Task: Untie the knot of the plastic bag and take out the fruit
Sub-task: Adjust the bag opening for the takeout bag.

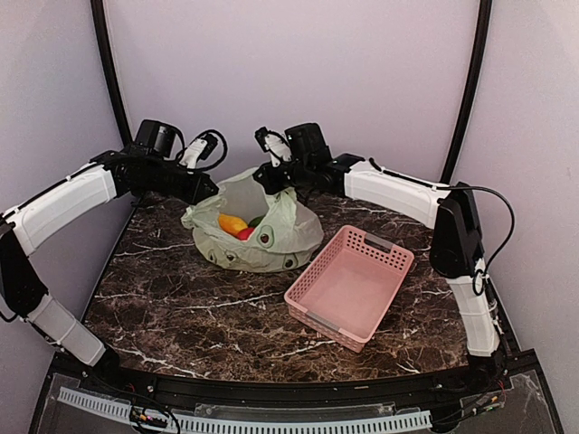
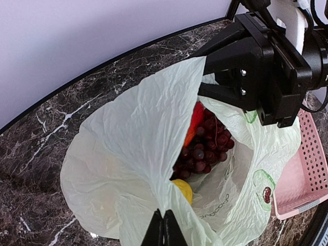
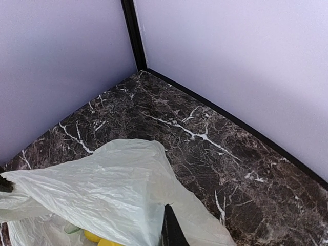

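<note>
The pale green plastic bag (image 1: 271, 237) sits at the middle back of the table with its mouth held wide open; no knot shows. My left gripper (image 1: 204, 191) is shut on the bag's left rim, as the left wrist view shows (image 2: 164, 229). My right gripper (image 1: 277, 182) is shut on the far right rim (image 3: 170, 226). Inside lie fruit: a yellow-orange piece (image 1: 231, 222), a red one (image 1: 246, 233), dark purple grapes (image 2: 205, 148), a yellow fruit (image 2: 183, 189) and an orange-red piece (image 2: 195, 119).
The pink slotted basket (image 1: 348, 285) stands empty right of the bag, near the table's right front; it also shows in the left wrist view (image 2: 310, 169). The purple back walls stand close behind both grippers.
</note>
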`<action>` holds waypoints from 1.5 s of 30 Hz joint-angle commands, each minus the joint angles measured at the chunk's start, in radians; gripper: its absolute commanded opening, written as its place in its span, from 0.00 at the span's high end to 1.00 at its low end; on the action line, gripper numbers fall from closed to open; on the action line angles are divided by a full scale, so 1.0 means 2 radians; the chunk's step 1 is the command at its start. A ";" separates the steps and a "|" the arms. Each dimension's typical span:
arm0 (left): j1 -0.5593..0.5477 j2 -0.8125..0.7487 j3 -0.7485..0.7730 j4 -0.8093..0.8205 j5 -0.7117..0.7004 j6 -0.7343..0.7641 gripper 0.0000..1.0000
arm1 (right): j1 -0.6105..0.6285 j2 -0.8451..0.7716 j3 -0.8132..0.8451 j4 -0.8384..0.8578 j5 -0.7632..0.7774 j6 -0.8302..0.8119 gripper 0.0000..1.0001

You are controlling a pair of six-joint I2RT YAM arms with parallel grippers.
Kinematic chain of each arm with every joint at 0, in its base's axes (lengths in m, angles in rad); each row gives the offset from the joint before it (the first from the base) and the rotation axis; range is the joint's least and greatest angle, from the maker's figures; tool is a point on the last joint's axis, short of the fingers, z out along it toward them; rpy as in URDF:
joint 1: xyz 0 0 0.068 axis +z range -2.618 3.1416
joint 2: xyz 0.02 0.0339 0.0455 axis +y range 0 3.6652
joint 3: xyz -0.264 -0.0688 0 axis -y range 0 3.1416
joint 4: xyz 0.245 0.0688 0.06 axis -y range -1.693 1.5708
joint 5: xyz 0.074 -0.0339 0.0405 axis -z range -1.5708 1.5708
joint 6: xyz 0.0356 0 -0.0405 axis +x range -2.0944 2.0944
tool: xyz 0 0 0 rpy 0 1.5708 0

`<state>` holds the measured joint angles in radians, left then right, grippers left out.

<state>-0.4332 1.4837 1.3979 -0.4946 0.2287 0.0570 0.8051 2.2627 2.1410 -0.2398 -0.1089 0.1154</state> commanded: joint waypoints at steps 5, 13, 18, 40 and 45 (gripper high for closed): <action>0.054 -0.054 -0.037 0.042 0.052 -0.024 0.99 | 0.004 -0.042 -0.027 0.029 0.165 -0.012 0.64; 0.092 -0.098 -0.102 0.085 0.076 -0.049 0.99 | -0.013 -0.054 -0.058 -0.002 0.244 0.001 0.47; 0.099 -0.101 -0.103 0.079 0.067 -0.046 0.99 | -0.029 -0.093 -0.118 -0.003 0.251 0.029 0.38; 0.121 -0.118 -0.111 0.087 0.047 -0.044 0.99 | -0.005 -0.215 -0.254 -0.072 0.208 0.060 0.16; 0.121 -0.117 -0.118 0.103 0.080 -0.045 0.99 | 0.056 -0.217 -0.196 -0.093 0.209 0.003 0.08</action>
<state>-0.2050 1.2896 1.1828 -0.3264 0.3614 -0.0280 0.8341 1.8702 1.6554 -0.3756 0.2939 0.2050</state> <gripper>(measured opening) 0.010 0.900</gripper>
